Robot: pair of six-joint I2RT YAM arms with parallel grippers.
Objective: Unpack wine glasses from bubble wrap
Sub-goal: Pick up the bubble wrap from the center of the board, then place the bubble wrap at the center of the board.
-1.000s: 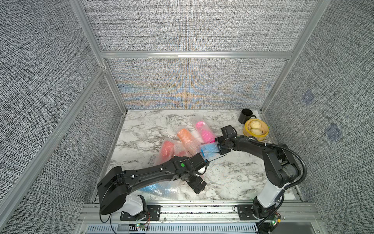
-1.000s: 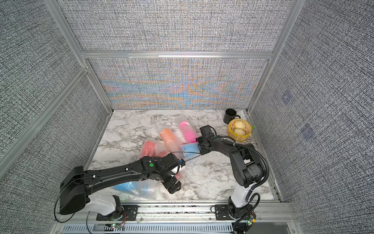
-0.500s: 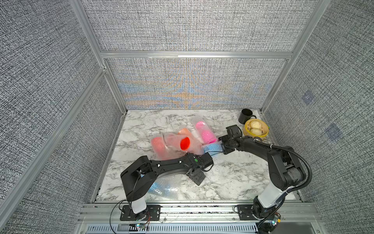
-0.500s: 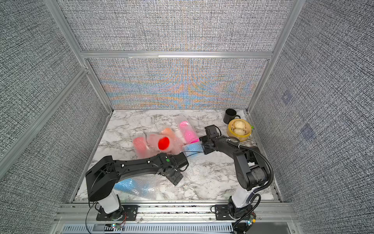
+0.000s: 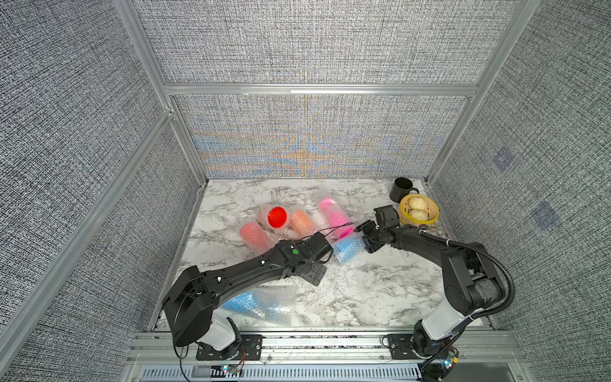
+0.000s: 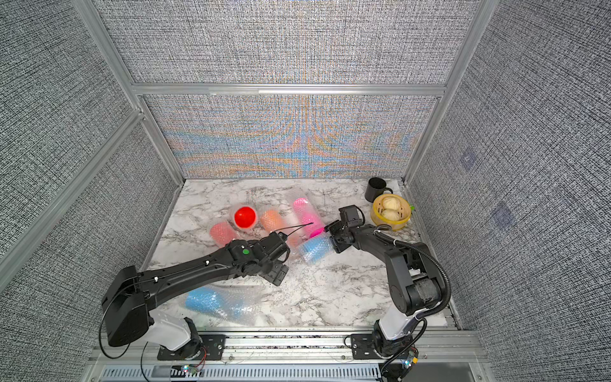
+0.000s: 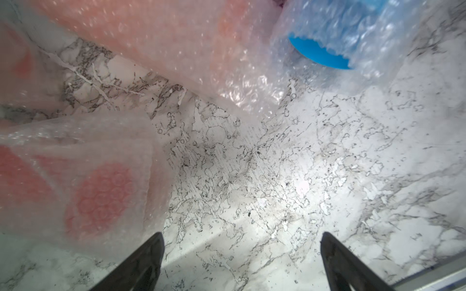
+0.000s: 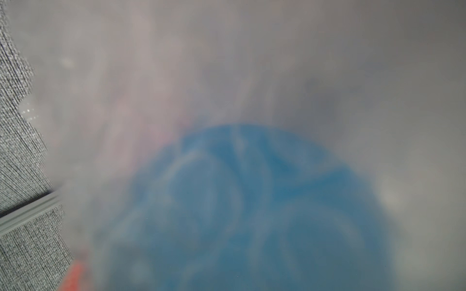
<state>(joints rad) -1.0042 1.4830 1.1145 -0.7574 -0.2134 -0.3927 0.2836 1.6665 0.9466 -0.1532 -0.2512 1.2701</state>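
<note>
The left gripper (image 7: 242, 236) hangs low over the marble tabletop (image 7: 290, 181), its jaws wide apart with only bare stone between them. Just ahead of them lie folds of bubble wrap (image 7: 242, 93). To one side of the jaws a red goblet (image 7: 100, 196) shows its round foot through the plastic, close beside one finger (image 7: 148, 254). Farther ahead, a blue goblet (image 7: 319, 56) pokes a bare blue edge out of its sleeve.

The right gripper (image 5: 366, 238) meets that blue goblet from the opposite end — its jaws straddle the wrapped bundle and appear clamped on it. Its own wrist view gives only a blur of blue and plastic pressed against the lens.

Beyond these jaws, in both top views, lie a pink goblet (image 5: 332, 213), an orange goblet (image 5: 301, 222) and a second red goblet (image 5: 277, 216). The first two are wrapped, while the red one turns a bright, uncovered face upward. A second blue goblet (image 5: 246, 302), wrapped, lies behind the left jaws, under that arm. Behind the right jaws, well apart from them, stand a black mug (image 5: 400, 189) and a yellow basket (image 5: 420, 226) of buns.
</note>
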